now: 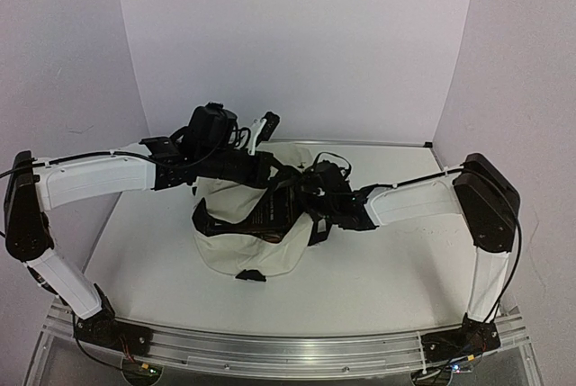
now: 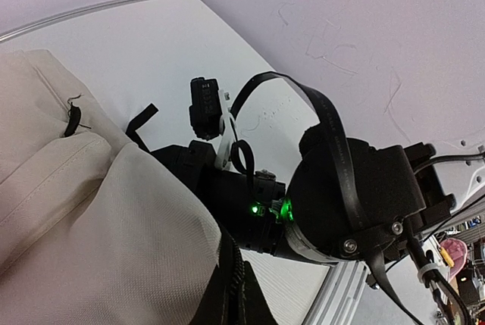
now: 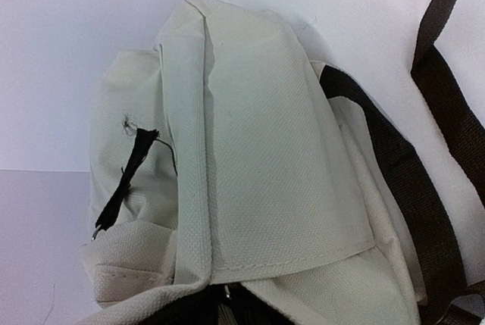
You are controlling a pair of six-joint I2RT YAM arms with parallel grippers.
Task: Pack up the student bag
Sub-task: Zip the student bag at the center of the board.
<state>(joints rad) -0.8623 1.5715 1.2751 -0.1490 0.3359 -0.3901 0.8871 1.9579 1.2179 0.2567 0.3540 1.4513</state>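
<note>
Cream fabric student bag: centre of the top view, lying on the white table, dark opening toward the upper right. Left gripper: jaws together, above the bag's upper edge; what it pinches, if anything, is hidden. Right gripper: at the opening; whether its jaws are apart or together cannot be told. Step, judged: getting the bag closed. Next move calls for a firm hold on the rim, then drawing the zipper shut.
</note>
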